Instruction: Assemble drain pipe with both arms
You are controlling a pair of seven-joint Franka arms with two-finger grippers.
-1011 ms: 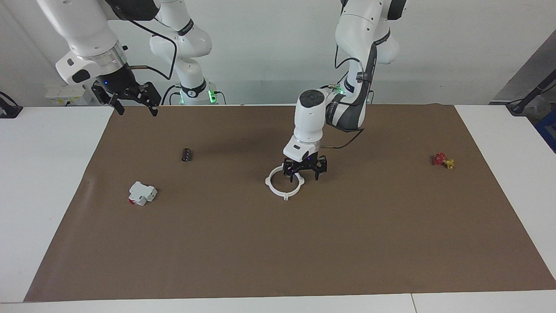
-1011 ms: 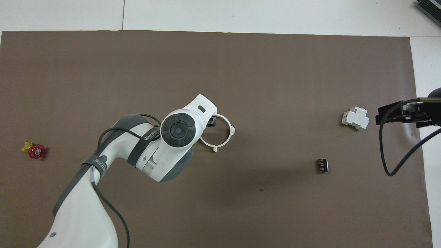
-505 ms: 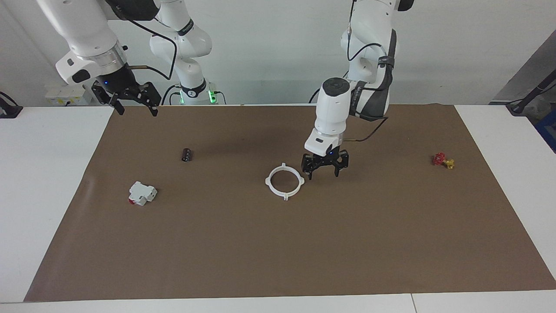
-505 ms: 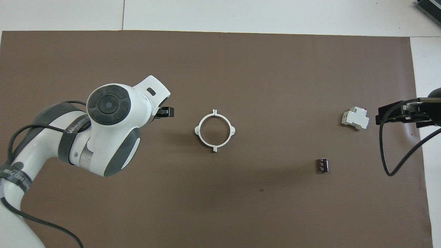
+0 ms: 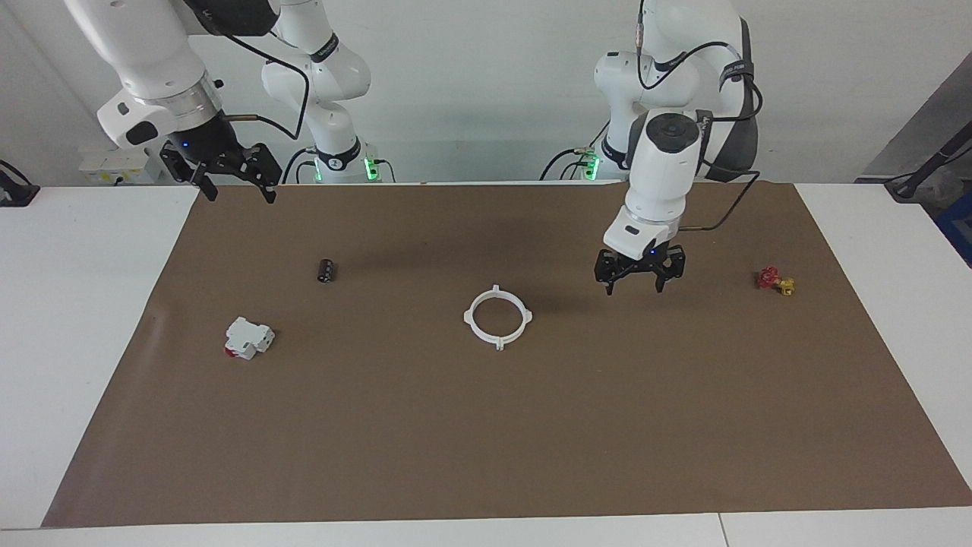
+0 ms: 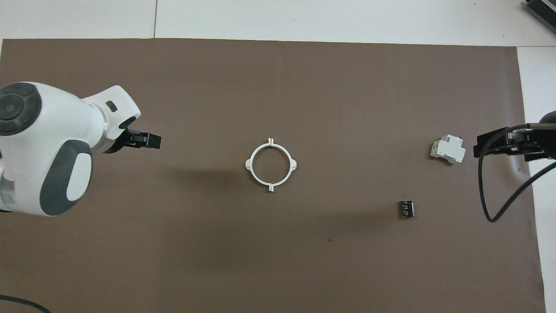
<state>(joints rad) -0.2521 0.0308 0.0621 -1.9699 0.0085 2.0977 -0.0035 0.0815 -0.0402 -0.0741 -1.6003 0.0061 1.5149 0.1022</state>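
- The drain pipe [image 5: 497,317] lies flat as one closed ring mid-surface [image 5: 486,425], nothing touching it.
- It looks light, thin and stiff but likely springy; best pinched across the rim beside a nub.
- The left gripper [image 5: 639,279] hangs empty, fingers apart, toward its own end.
- The right gripper [image 5: 231,182] waits, fingers apart, over the brown mat's edge.

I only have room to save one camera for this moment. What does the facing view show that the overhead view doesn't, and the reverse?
Only the facing view shows the small red and yellow piece toward the left arm's end of the mat, both arm bases, and the left gripper and right gripper whole, both open, empty and raised.

Only the overhead view shows the white ring straight down, as a closed circle with four nubs.

Both show the ring, the white-and-red box, the black cylinder and the brown mat.
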